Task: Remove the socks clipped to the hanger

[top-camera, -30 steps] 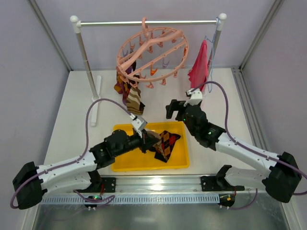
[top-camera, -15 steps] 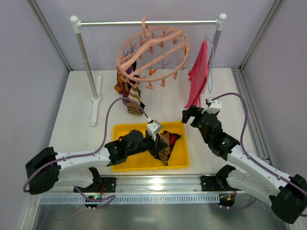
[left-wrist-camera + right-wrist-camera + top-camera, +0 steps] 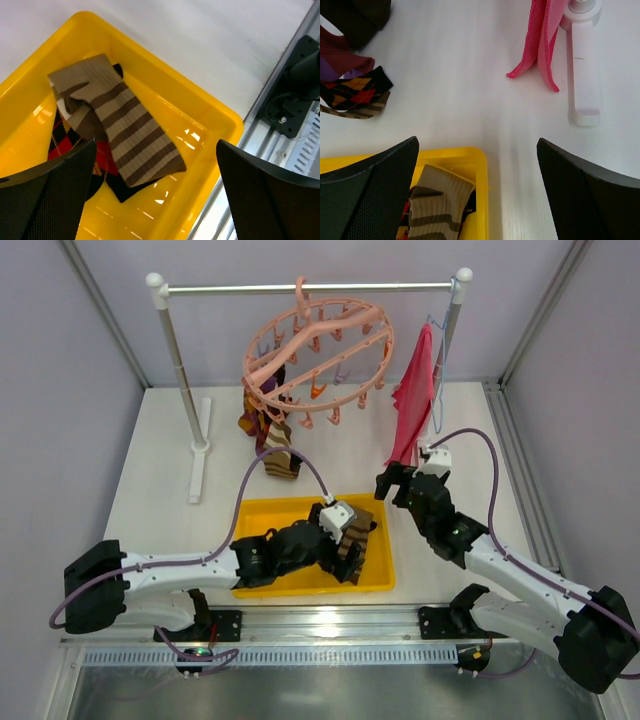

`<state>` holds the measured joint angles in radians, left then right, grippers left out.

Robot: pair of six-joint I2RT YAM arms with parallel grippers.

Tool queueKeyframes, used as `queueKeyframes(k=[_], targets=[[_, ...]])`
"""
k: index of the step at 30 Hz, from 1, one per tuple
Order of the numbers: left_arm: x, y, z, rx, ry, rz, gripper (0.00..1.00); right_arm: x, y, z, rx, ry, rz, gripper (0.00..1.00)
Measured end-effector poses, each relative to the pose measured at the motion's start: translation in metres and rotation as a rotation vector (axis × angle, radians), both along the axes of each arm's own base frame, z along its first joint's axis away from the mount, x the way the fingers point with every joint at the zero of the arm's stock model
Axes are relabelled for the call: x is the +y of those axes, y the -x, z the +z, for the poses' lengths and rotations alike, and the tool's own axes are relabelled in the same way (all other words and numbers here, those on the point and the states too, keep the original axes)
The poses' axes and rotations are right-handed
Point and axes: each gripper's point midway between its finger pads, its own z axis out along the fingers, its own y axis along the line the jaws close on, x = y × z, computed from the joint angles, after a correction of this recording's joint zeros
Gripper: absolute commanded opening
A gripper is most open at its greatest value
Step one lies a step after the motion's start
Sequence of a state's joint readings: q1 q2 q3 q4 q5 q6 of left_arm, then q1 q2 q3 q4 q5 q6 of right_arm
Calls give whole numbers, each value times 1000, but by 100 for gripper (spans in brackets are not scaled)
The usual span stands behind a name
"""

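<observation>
The salmon-pink ring hanger [image 3: 318,350] hangs from the rail, and patterned socks [image 3: 268,430] still dangle from clips on its left side. Their lower ends show in the right wrist view as argyle and maroon socks [image 3: 355,92]. My left gripper [image 3: 156,145] is open just above the yellow tray [image 3: 220,120]. A brown-cream striped sock [image 3: 120,130] lies loose below it, on top of a dark argyle sock [image 3: 62,145]. My right gripper [image 3: 477,141] is open and holds nothing. It hovers over the table at the tray's far right corner [image 3: 475,157].
A plain pink-red cloth [image 3: 413,390] hangs at the rail's right end, close to my right gripper [image 3: 395,480]. The white rack foot [image 3: 585,65] lies under it. The rack's left post [image 3: 180,360] stands at the back left.
My left gripper travelled right over the tray and went from shut to open, and the striped sock now lies in the tray. The right arm drew back to the right.
</observation>
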<state>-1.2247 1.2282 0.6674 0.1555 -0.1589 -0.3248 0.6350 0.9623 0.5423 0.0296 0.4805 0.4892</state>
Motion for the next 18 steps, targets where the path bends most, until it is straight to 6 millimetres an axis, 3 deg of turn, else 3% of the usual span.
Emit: queueKeyframes(k=[6,10,14,18], targets=[[26,-16,-17,-9,-102,140,100,-1,-1,0,0,-7,-5,100],[49,-30,-12,-37,-109,275,100,-2,-1,0,0,-9,-9,100],[83,-46,1,-54,-57,412,100,-2,-1,1,-1,-16,-10,100],[129,-79,8,-31,25,585,99,-2,-3,1,-8,-31,-6,100]])
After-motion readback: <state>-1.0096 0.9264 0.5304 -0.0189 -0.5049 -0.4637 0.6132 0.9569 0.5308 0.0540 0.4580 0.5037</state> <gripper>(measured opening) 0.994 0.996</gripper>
